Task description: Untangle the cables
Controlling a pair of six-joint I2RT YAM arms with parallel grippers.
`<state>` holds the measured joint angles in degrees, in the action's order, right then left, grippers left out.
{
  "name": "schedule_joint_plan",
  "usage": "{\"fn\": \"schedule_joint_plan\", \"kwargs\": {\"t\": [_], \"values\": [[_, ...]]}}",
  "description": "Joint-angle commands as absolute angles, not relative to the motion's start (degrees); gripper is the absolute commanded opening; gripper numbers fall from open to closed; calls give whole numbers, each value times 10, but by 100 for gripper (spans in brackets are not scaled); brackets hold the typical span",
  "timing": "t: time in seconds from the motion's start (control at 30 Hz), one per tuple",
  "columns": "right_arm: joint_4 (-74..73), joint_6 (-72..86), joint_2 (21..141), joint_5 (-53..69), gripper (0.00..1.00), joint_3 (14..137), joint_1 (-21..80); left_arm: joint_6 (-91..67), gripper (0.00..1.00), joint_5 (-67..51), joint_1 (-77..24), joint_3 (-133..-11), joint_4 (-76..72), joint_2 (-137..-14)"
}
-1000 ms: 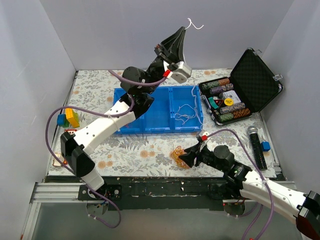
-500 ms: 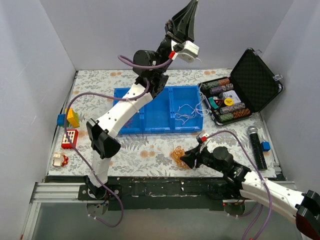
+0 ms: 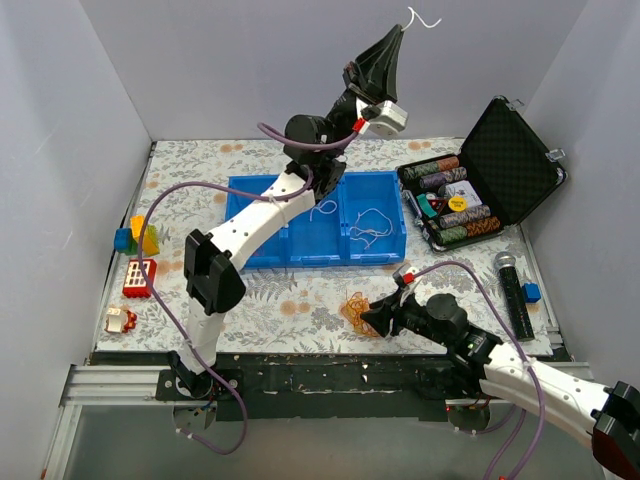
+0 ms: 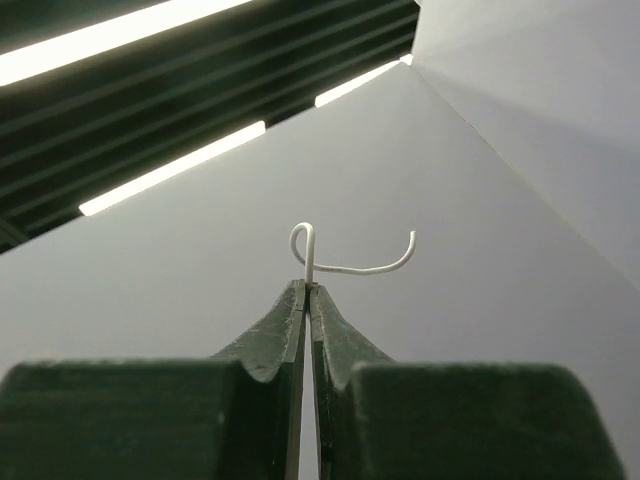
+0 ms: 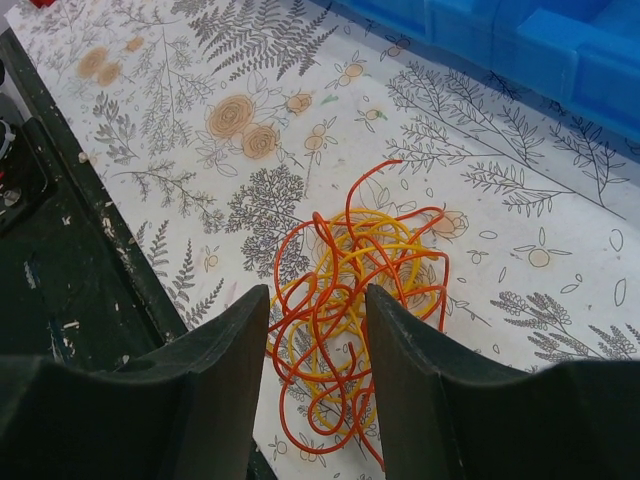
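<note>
My left gripper (image 3: 401, 29) is raised high above the blue tray (image 3: 300, 262), pointing up. It is shut on a thin white cable (image 3: 426, 18), whose curled end sticks out past the tips. In the left wrist view the gripper (image 4: 308, 288) pinches the white cable (image 4: 352, 267) against the wall and ceiling. More white cables (image 3: 372, 225) lie in the tray's right compartment. An orange and yellow tangle (image 3: 354, 308) lies on the near table. My right gripper (image 3: 369, 319) is open and low over it. In the right wrist view the tangle (image 5: 372, 262) lies between the fingers of that gripper (image 5: 316, 302).
An open black case of poker chips (image 3: 470, 200) stands at the right. A microphone (image 3: 510, 280) and a small blue block (image 3: 531, 292) lie near the right edge. Toy blocks (image 3: 140, 235) and a red brick toy (image 3: 138, 275) lie at the left.
My left arm has swung to the right, carrying the white cable above the tray. The right arm and the tangle have not moved.
</note>
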<state>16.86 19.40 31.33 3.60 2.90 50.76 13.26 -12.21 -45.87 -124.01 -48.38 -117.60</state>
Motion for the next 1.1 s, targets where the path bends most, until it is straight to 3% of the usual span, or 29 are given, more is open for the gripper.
{"fn": "schedule_joint_plan", "kwargs": {"t": [0.0, 0.37, 0.83, 1.07], "values": [[199, 199, 318, 39, 51, 33, 510, 117, 0, -101, -453, -1201, -507, -1126], [196, 200, 308, 39, 50, 29, 510, 193, 0, -145, -451, -1383, -495, -1208], [198, 205, 302, 39, 50, 26, 510, 201, 0, -178, -449, -1300, -528, -1160], [197, 206, 301, 37, 50, 25, 511, 193, 0, -188, -449, -1333, -512, -1176]]}}
